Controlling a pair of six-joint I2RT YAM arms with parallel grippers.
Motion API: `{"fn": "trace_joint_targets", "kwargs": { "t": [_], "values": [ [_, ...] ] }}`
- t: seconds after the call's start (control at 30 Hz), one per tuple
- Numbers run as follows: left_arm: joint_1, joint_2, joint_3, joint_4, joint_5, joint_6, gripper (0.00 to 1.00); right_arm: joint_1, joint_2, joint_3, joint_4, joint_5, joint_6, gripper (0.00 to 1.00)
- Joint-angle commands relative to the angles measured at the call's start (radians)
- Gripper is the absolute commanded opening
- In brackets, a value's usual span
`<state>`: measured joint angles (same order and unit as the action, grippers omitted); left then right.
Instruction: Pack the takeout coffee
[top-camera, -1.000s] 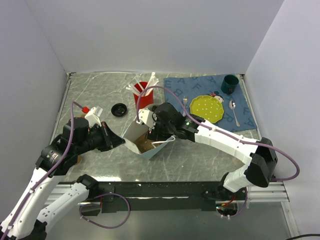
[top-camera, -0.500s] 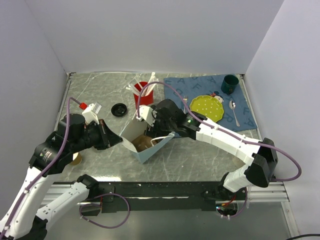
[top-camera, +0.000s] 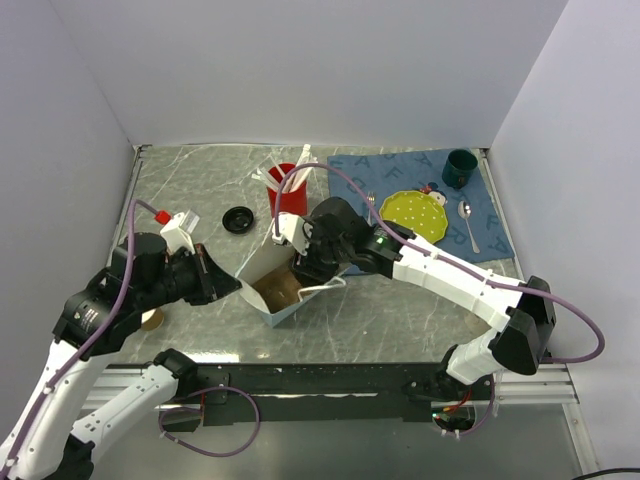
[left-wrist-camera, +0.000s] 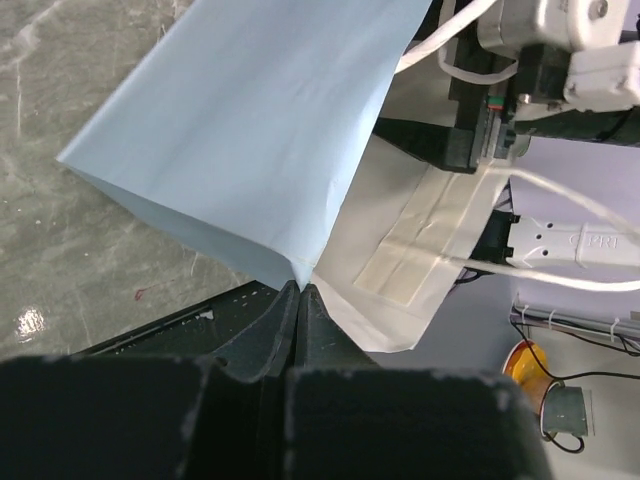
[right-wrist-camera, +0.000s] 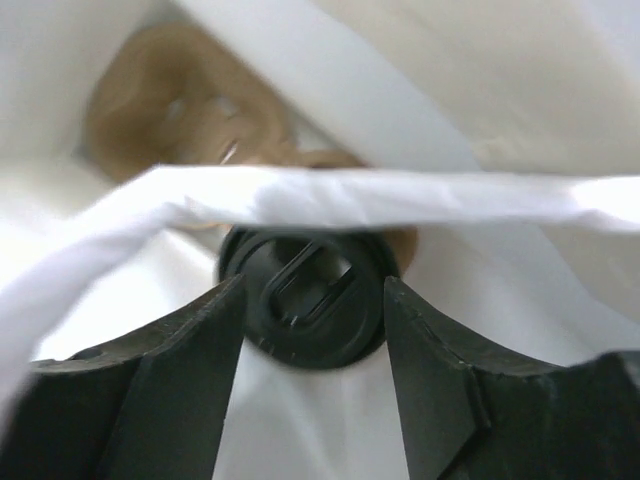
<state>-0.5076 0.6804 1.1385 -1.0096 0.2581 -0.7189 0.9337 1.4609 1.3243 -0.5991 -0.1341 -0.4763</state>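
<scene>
The left tool (left-wrist-camera: 298, 293) has tugged its corner of the light-blue paper bag (left-wrist-camera: 250, 130) a little to the left, turning the bag with it, and the right tool (right-wrist-camera: 312, 287) has drawn its jaws closer together beside the takeout coffee (right-wrist-camera: 310, 315).

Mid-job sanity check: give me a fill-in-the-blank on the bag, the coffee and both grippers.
The left gripper is shut on the rim of the paper ___.
The takeout coffee sits ___ the bag, between the right gripper's open fingers.
A loose black lid lies left of the red ___ of utensils.
Missing: bag; inside; cup.
</scene>
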Motion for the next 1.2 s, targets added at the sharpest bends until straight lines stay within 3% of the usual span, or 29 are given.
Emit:
{"fn": "trace_joint_targets", "kwargs": {
  "t": [0.0,0.37,1.17],
  "values": [
    [-0.003,0.008,0.01,-0.02,0.001,-0.002,0.01,0.005,-0.053,0.065,-0.017,-0.09,0.015,0.63],
    [-0.003,0.025,-0.016,0.011,0.038,0.004,0.01,0.008,-0.017,0.127,-0.159,-0.236,-0.042,0.59],
    [0.0,0.08,0.004,-0.06,0.018,-0.002,0.01,-0.044,-0.019,0.294,-0.286,-0.208,-0.064,0.6]
  ]
}}
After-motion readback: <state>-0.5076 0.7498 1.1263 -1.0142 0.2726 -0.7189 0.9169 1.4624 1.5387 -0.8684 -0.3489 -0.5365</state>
